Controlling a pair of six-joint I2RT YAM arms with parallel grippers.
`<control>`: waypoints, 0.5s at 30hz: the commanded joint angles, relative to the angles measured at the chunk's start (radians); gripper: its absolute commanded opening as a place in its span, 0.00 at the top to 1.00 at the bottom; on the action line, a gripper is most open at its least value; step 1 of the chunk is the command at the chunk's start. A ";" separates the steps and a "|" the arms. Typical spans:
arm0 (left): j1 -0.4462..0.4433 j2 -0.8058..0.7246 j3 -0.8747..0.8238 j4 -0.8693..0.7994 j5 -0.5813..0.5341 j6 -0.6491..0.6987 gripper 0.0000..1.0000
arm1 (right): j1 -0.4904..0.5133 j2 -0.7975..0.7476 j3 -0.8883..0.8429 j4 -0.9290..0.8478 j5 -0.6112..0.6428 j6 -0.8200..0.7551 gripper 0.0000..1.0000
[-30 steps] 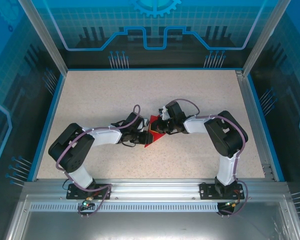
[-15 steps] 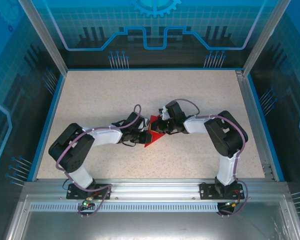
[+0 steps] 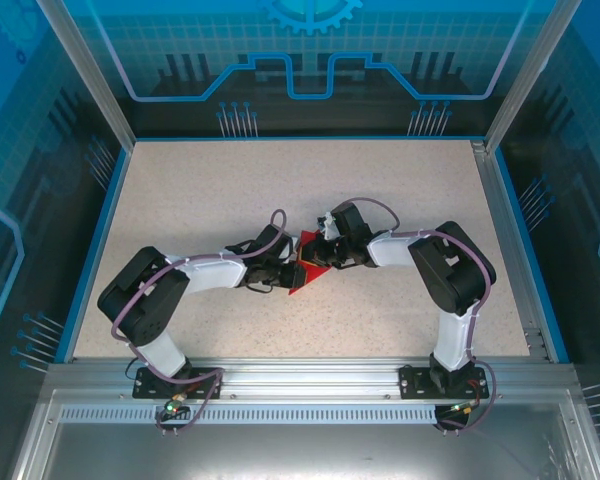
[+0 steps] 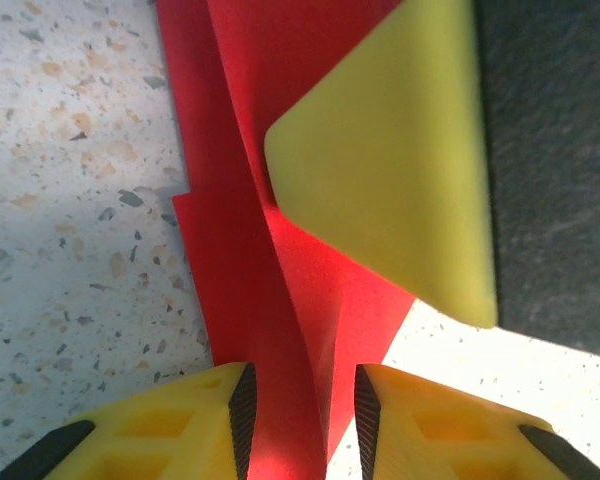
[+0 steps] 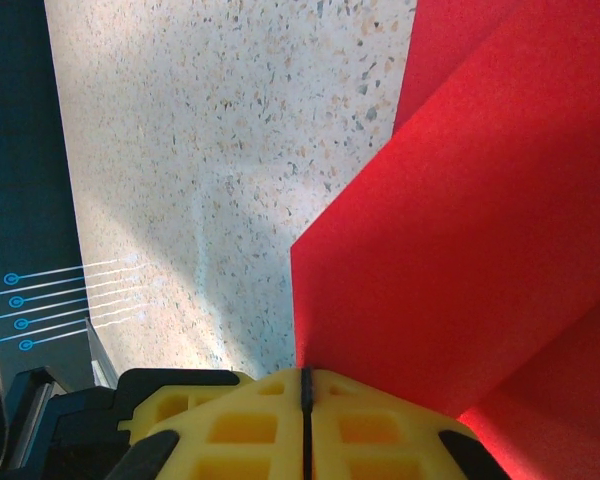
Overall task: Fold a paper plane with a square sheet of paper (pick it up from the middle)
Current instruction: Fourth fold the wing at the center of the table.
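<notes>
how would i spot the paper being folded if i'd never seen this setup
Look to the middle of the speckled table, where the left gripper and right gripper meet. Between them sits the folded sheet of paper, the only bright red thing there.

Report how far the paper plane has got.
Done: the red paper already has folded layers and a raised crease. In hand: the left gripper straddles that crease, jaws apart; the shut right gripper sits against the sheet. Left: no slim dart shape yet.
</notes>
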 commanded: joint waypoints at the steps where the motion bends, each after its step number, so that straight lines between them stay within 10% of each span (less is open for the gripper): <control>1: -0.013 0.021 0.037 -0.032 -0.033 0.037 0.65 | -0.011 -0.009 0.019 0.000 -0.011 0.003 0.92; 15: -0.028 0.042 0.053 -0.057 -0.081 0.050 0.71 | -0.012 -0.011 0.019 -0.008 -0.007 0.001 0.92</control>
